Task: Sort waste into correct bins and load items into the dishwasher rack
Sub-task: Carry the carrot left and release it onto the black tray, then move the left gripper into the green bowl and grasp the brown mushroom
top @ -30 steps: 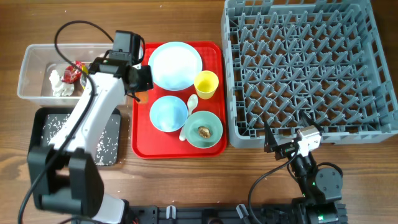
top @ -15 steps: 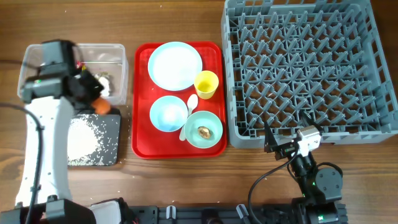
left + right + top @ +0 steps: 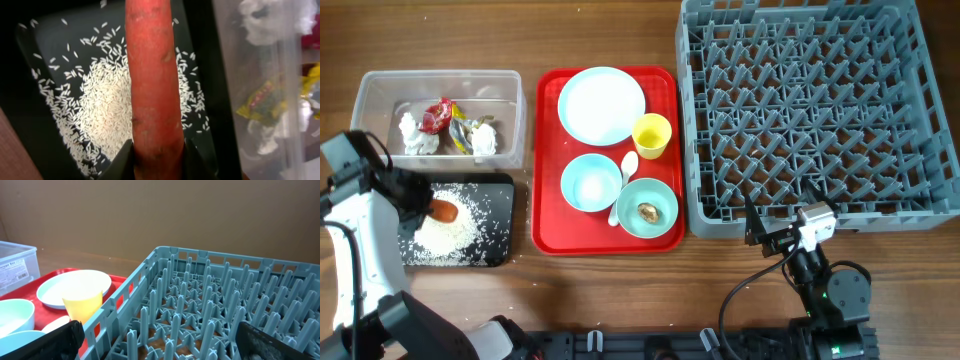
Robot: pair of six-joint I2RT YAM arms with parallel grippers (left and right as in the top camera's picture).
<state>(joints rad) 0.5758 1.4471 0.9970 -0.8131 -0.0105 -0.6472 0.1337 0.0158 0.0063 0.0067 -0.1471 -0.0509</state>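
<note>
The left gripper [image 3: 428, 205], pinching the carrot [image 3: 152, 90], has swung from the tub [image 3: 365, 90] to above the black tray [image 3: 503, 200], over its rice [image 3: 450, 232]. The right gripper [image 3: 160, 340] stays spread wide, well right of the black tray, by the rack [image 3: 810, 100].

Left arm out with a carrot in its grip, right arm folded low and idle.
We see the left arm [image 3: 365, 235] stretched to its own far side, the white link angled up toward the wrist. The left gripper [image 3: 428, 208] is clamped on one end of an orange carrot [image 3: 152, 85], a finger pressed to either side. We find the right arm [image 3: 825, 290] tucked in close, the right gripper [image 3: 756, 228] pointing forward, jaws spread wide and holding nothing.
</note>
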